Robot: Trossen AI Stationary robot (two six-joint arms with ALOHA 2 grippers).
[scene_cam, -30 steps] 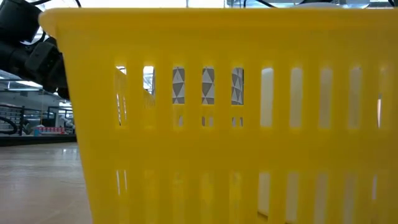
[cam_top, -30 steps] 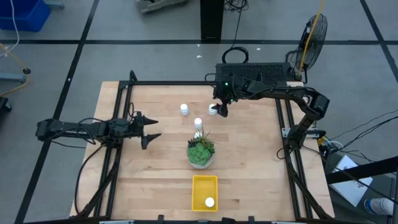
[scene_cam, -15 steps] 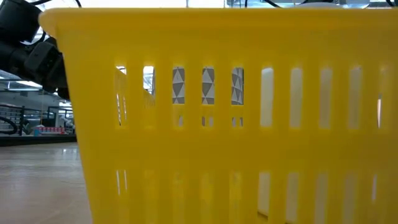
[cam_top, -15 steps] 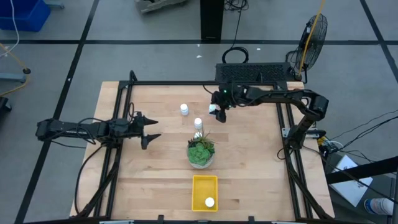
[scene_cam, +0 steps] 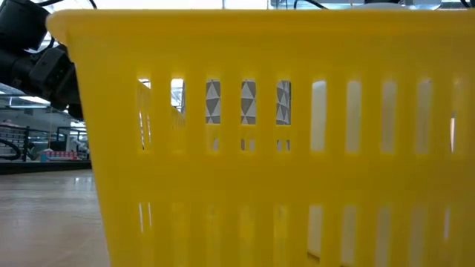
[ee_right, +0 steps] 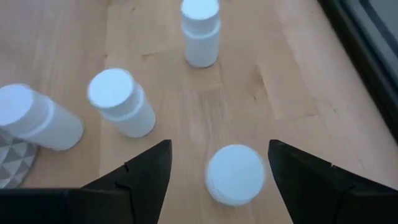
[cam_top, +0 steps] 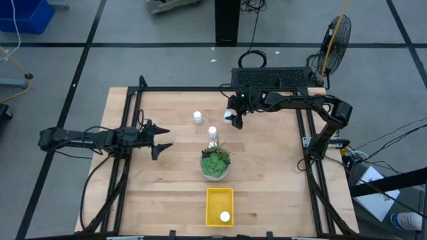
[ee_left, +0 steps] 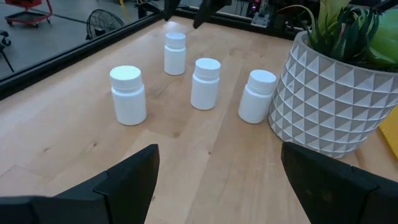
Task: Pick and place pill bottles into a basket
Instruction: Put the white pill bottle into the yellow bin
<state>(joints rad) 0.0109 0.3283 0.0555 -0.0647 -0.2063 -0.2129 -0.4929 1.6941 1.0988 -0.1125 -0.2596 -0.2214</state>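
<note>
Several white pill bottles stand upright on the wooden table. One [cam_top: 197,117] is at the far middle, one [cam_top: 213,131] lies nearer the plant, and one [ee_right: 235,174] sits below my right gripper [ee_right: 219,149]. That gripper [cam_top: 235,117] is open and hovers with a finger on either side of the bottle's cap, apart from it. Another bottle [cam_top: 225,217] lies in the yellow basket [cam_top: 219,200] at the table's near edge. My left gripper [cam_top: 162,137] waits open at the table's left, its fingers empty [ee_left: 217,155].
A green plant in a white patterned pot [cam_top: 215,163] stands mid-table between the bottles and the basket, with one bottle [ee_left: 257,94] close beside the pot [ee_left: 329,106]. Black rails [cam_top: 133,113] frame the table. The basket wall [scene_cam: 282,148] fills the low view.
My right gripper has sunk a little toward the bottle beneath it. The bottles, basket and left arm have kept still.
</note>
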